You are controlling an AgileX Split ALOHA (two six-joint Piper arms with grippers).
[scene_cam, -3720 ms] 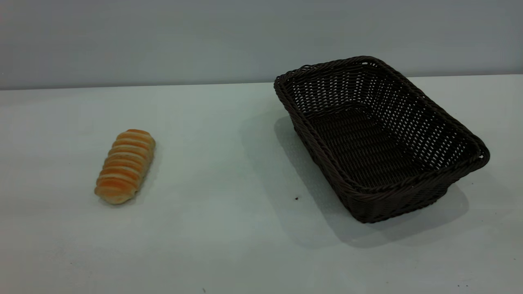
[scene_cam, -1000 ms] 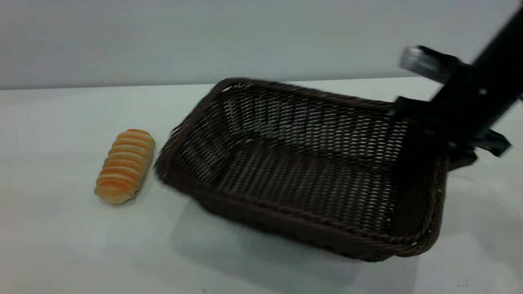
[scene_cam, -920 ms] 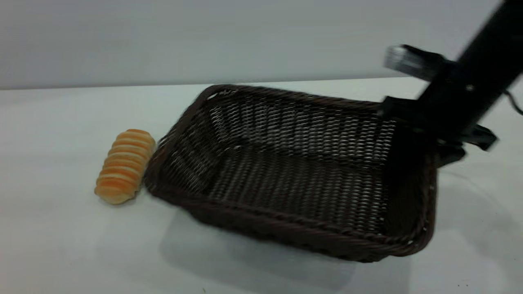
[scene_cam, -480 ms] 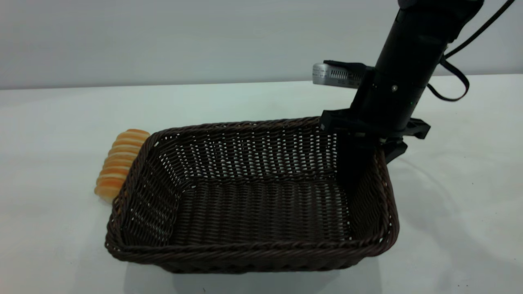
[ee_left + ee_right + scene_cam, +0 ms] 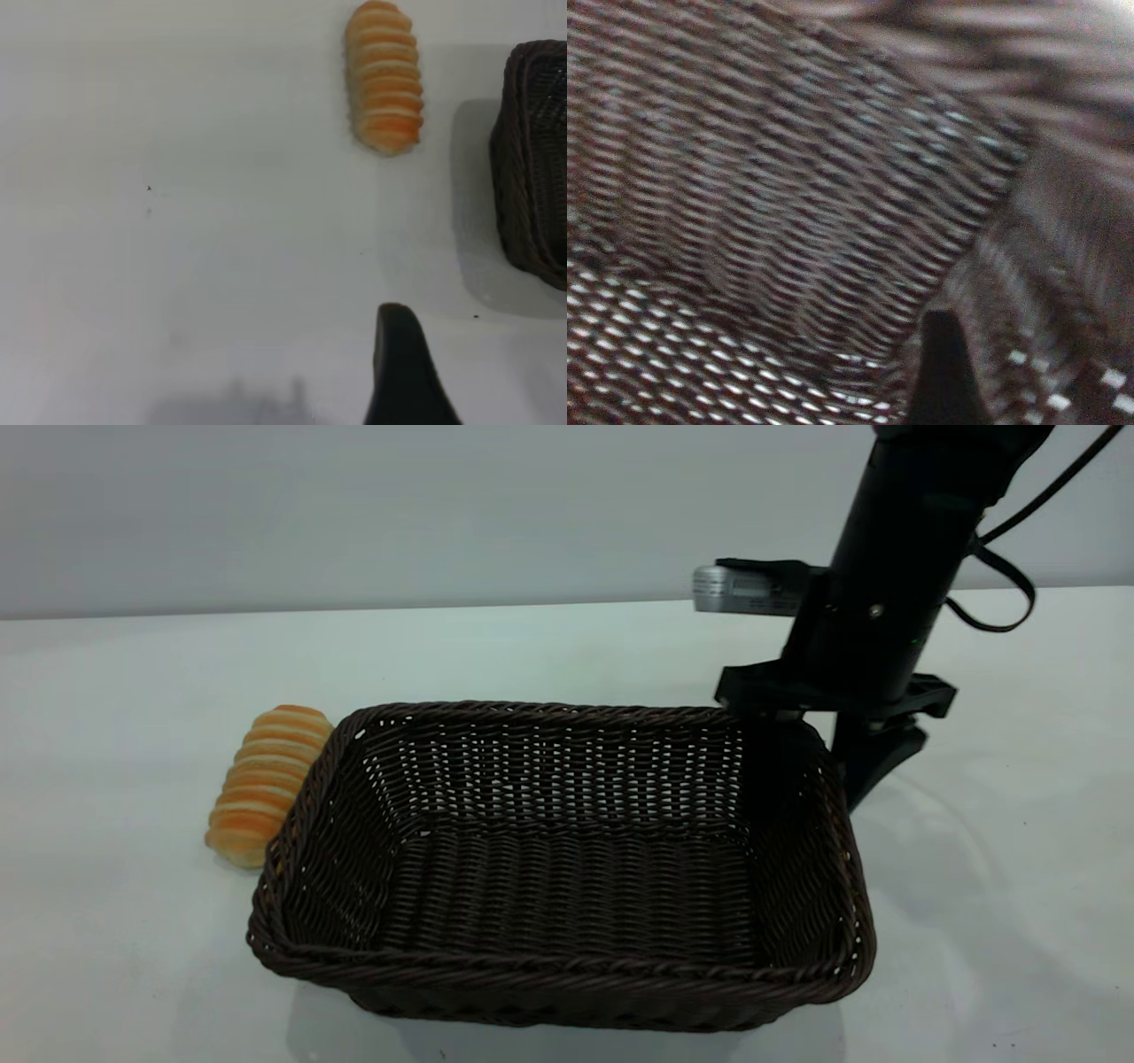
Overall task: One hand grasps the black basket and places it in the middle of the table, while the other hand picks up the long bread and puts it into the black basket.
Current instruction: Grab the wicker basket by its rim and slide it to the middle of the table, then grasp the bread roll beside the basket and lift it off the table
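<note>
Black right arm [image 5: 895, 558], looping cable [image 5: 1001, 593]

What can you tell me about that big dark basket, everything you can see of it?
The basket is a large rectangular tray of very dark brown woven wicker, with sloped open-weave sides and a braided rim. It sits flat and empty near the middle of the white table. The right gripper straddles its right end wall, one finger outside and one seemingly inside. The bread roll lies just beyond its left end; whether they touch cannot be told.
</note>
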